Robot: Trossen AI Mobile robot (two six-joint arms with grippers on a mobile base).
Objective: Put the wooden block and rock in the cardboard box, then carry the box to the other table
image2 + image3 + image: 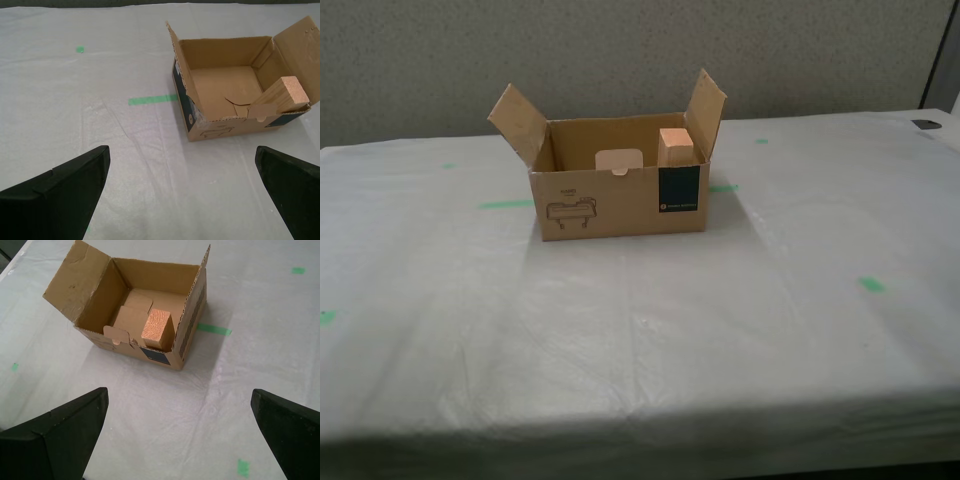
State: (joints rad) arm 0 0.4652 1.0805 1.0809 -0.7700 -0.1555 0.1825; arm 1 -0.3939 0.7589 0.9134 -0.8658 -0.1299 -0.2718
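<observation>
The cardboard box (620, 215) stands open on the other table (640, 340), its side flaps raised. Inside, the wooden block (676, 145) leans on end in the corner behind the teal label, towards the exterior view's right. The box (215, 127) and the block (285, 95) also show in the second wrist view, and box (90, 305) and block (157, 329) in the first. The rock is hidden. My first gripper (179, 390) and my second gripper (181, 150) are open, both short of the box and holding nothing. Neither arm shows in the exterior view.
Green tape marks (505, 204) (871, 284) dot the wrinkled sheet. A small dark object (926, 124) lies at the far edge on the exterior view's right. A grey partition wall (620, 50) stands behind the table.
</observation>
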